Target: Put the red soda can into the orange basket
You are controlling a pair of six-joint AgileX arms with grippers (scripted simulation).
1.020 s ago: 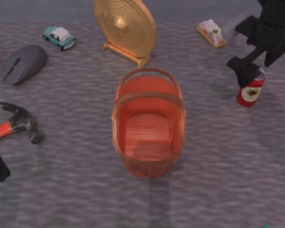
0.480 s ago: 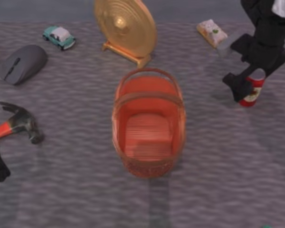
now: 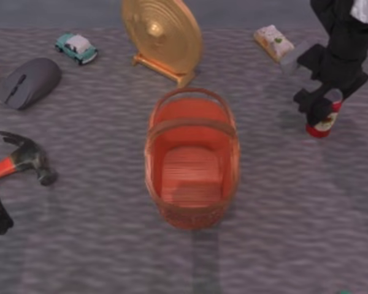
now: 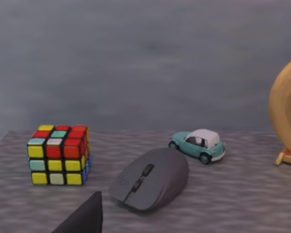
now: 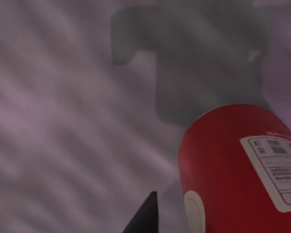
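Nothing delivered yet | red soda can upright on table, well right of empty orange basket | right gripper over can, grasp indeterminate | lift, carry, drop remain

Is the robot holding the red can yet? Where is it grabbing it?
Cannot tell. The right gripper sits around the top of the red soda can, which stands on the table.

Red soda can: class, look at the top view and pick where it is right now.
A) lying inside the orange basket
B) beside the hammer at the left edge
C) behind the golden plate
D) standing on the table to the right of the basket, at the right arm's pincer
D: the red soda can stands on the table right of the orange basket, which holds nothing, with the right pincer at its top.
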